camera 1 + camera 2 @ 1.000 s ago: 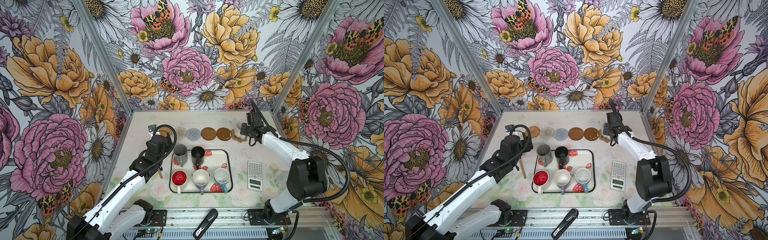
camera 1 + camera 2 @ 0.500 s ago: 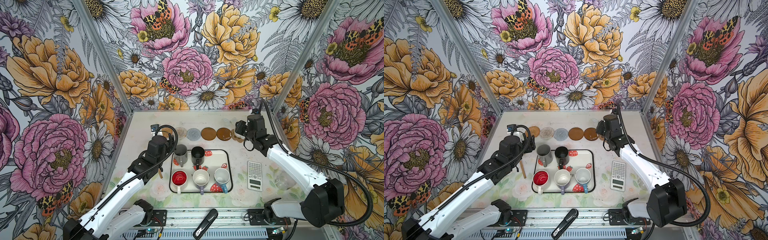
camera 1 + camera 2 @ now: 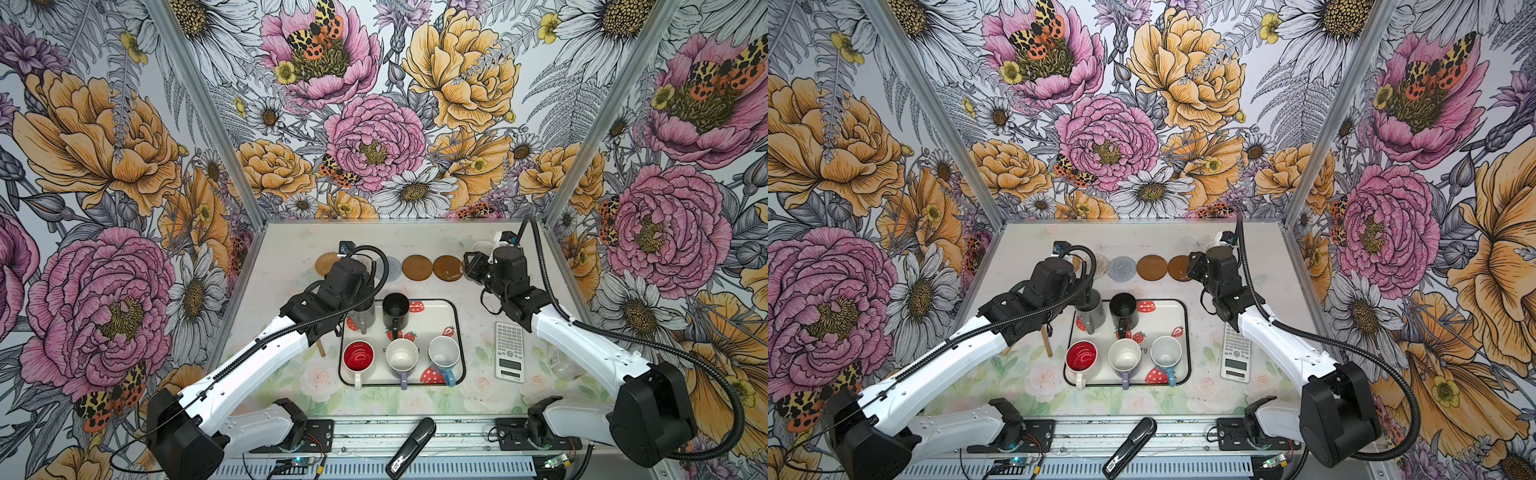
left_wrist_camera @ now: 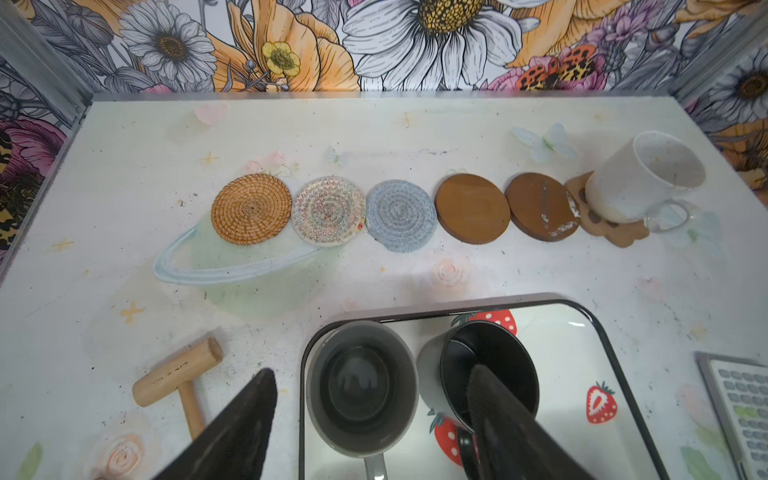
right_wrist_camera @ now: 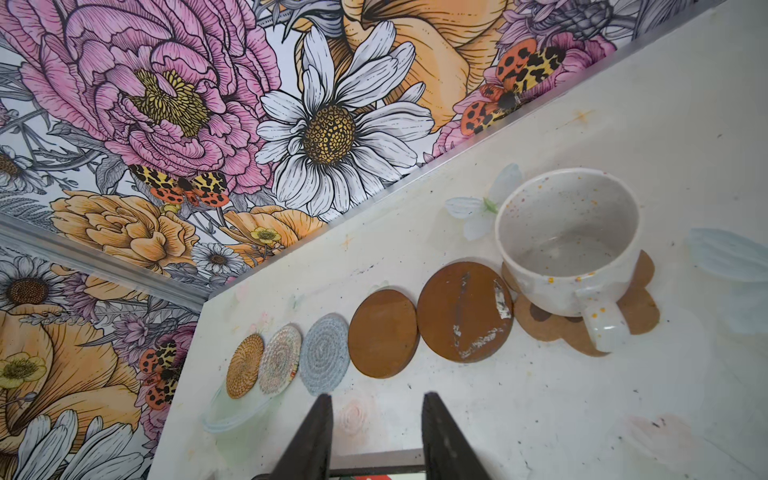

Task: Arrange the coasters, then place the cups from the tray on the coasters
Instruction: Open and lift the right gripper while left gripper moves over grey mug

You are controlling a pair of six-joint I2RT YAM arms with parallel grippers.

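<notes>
Six coasters lie in a row at the back: rattan (image 4: 251, 208), cream (image 4: 328, 212), grey-blue (image 4: 401, 215), two brown discs (image 4: 472, 208) (image 4: 540, 205), and a paw-shaped one (image 4: 615, 232). A speckled white cup (image 5: 569, 249) stands on the paw coaster. The strawberry tray (image 3: 432, 316) holds the grey cup (image 4: 361, 386), black cup (image 4: 486, 374), red-inside cup (image 3: 358, 357), lavender cup (image 3: 401, 359) and blue cup (image 3: 444, 355). My left gripper (image 4: 372, 374) is open, its fingers hovering above the grey cup without touching it. My right gripper (image 5: 377, 397) is open and empty, beside the brown discs.
A white calculator (image 3: 509, 351) lies right of the tray, with a clear jar (image 3: 561, 363) beyond it under my right arm. A small wooden mallet (image 4: 178, 374) rests left of the tray. A black handheld device (image 3: 411, 449) sits on the front rail.
My right gripper has drawn away from the speckled cup toward the middle, and has risen a little. The left gripper has edged closer over the grey cup.
</notes>
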